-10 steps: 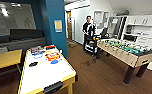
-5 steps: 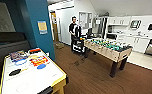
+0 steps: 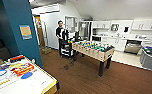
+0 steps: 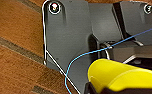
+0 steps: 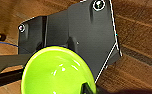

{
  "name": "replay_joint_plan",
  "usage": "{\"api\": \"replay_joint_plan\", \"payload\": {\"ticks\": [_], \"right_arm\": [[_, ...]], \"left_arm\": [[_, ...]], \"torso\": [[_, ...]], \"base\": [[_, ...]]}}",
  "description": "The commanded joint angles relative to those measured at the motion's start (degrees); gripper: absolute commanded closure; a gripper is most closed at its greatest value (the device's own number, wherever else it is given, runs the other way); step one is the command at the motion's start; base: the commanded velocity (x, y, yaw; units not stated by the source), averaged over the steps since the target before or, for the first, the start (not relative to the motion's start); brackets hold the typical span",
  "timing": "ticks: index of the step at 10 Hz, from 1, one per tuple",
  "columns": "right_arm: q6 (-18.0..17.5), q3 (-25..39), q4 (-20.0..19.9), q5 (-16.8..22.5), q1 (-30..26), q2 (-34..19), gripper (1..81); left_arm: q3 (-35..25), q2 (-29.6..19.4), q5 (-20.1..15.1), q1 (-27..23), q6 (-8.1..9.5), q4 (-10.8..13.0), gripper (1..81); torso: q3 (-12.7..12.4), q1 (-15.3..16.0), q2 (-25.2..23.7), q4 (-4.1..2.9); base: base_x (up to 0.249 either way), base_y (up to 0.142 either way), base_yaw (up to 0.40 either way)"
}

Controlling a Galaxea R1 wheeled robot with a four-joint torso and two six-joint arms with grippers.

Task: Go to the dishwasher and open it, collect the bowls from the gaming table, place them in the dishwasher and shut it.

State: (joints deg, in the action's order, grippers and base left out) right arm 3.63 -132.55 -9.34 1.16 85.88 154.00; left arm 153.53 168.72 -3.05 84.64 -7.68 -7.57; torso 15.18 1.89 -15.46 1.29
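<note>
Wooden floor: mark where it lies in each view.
Head view: wooden floor runs from the foosball table toward the camera.
Left wrist view: brown planks beside the robot's dark plate and the yellow bowl.
Right wrist view: planks around the dark plate, behind the green bowl.
Shared landmark: the reddish-brown planks.

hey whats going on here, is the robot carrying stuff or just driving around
It looks like both. The left wrist view shows a yellow bowl close at the left end effector, and the right wrist view a lime green bowl at the right one, each over wooden floor. In the head view the gaming table sits at lower left, a foosball table stands mid-room beside a person, and the open dishwasher is across the room in the kitchen.
</note>
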Motion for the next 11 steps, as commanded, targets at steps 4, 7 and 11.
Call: {"api": "replay_joint_plan", "payload": {"ticks": [4,7,11], "right_arm": [[0.15,0.28,-0.15,3.32,-2.87,-1.22,81.1],[0.15,0.20,-0.15,3.32,-2.69,-1.22,81.1],[0.15,0.20,-0.07,3.32,-2.77,-1.22,81.1]], "left_arm": [[0.19,-0.22,-3.46,-3.03,-0.32,0.54,81.1],[0.19,-0.04,-3.46,-3.03,-0.32,0.89,81.1],[0.19,-0.04,-3.46,-3.03,-0.32,0.80,81.1]], "torso": [[0.00,0.00,0.00,0.00],[0.00,-0.02,0.00,0.00],[0.00,0.00,0.00,0.00]], "base": [[0.000,0.000,-0.400],[0.000,0.000,-0.400],[0.000,0.000,-0.400]]}}
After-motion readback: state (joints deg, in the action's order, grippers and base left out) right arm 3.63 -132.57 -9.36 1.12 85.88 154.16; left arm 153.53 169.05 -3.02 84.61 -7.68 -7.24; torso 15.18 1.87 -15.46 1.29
